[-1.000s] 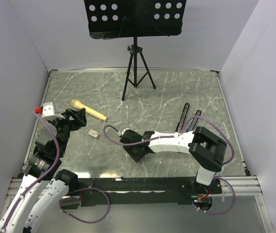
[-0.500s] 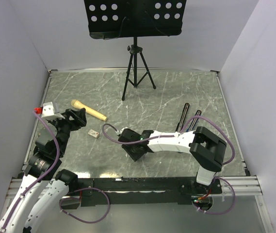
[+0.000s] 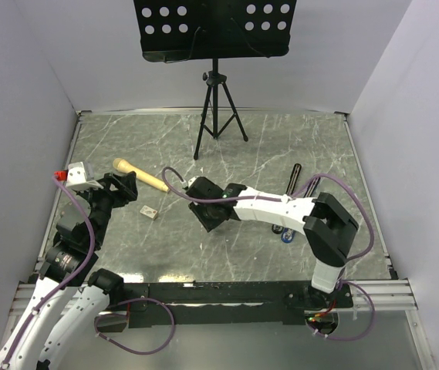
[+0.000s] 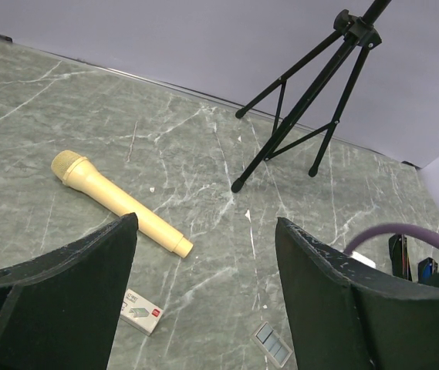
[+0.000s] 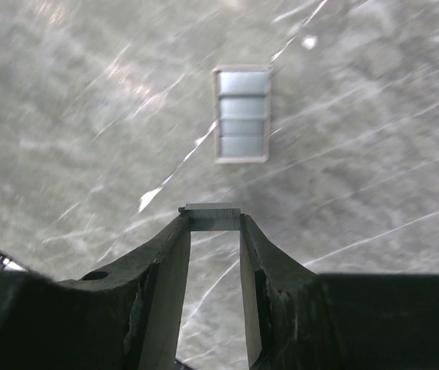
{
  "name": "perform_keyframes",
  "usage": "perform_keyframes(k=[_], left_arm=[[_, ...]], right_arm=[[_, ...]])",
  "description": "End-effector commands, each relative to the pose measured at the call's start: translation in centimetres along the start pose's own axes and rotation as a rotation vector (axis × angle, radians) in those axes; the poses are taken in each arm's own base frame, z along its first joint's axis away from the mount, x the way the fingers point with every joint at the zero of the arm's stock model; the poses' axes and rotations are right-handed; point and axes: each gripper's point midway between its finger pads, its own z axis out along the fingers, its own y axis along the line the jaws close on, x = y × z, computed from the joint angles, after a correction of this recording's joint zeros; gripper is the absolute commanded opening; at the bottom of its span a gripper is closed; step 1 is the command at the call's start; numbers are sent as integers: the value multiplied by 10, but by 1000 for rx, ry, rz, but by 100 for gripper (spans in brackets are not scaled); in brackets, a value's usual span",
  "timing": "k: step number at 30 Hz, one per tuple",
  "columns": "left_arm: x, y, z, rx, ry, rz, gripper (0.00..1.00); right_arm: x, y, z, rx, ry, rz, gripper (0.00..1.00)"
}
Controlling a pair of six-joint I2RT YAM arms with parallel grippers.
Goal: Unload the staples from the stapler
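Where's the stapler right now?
Top view: the stapler lies mid-table, hidden under the right gripper.

The left arm (image 3: pixel 72 231) stands folded by the table's (image 3: pixel 281 146) left edge, its left gripper (image 4: pixel 204 262) gaping wide above the surface. The right arm (image 3: pixel 281 210) reaches left from the near edge to mid-table, right gripper (image 5: pixel 213 231) tipped down, fingertips pinching the staples (image 5: pixel 212 216)
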Motion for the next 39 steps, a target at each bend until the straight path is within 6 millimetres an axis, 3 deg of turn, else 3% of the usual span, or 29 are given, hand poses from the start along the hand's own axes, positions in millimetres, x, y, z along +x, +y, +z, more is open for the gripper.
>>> perform_keyframes(k=[1, 13, 39], left_arm=[[-6, -1, 0, 4, -25, 4, 77], [-6, -1, 1, 1, -26, 7, 77], [-6, 0, 1, 2, -27, 6, 77]], right_arm=[[-14, -5, 3, 11, -2, -27, 37], [-20, -10, 24, 37, 18, -25, 39], [-29, -16, 35, 45, 20, -6, 41]])
